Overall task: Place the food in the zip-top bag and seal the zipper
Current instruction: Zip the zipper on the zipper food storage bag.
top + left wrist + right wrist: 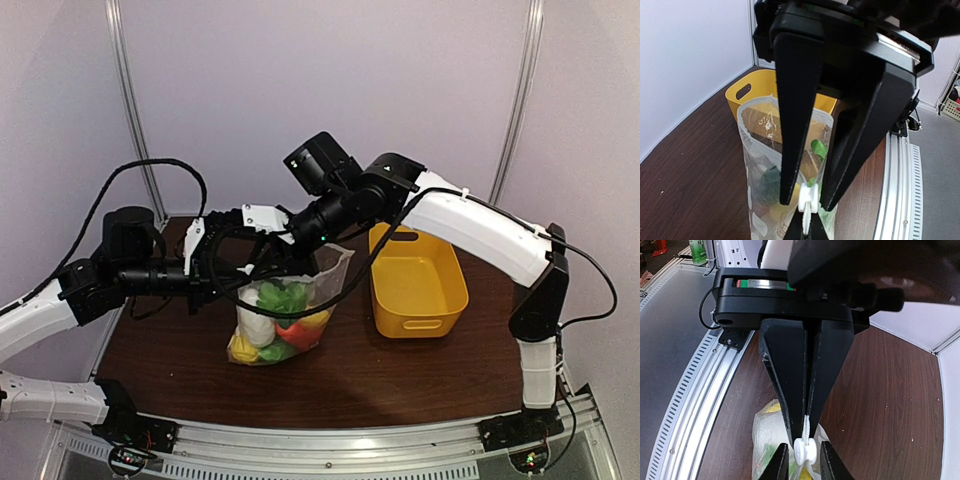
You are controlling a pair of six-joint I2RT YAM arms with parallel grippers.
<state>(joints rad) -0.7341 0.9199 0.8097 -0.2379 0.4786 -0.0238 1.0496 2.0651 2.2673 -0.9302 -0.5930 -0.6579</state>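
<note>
Our left gripper [806, 228] clamps the zipper [806, 421] at its end. Our right gripper [803, 462], narrowly parted, straddles the slider [809, 196]. The mouth of the zip-top bag [300, 300] runs from there toward 3 o'clock in the top view.

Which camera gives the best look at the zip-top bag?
Top external: the whole zip-top bag stands on the table, with the food visible inside. Left wrist shows its mouth and dotted side, partly hidden behind the right gripper. Right wrist shows only a small piece at the bottom edge.
</note>
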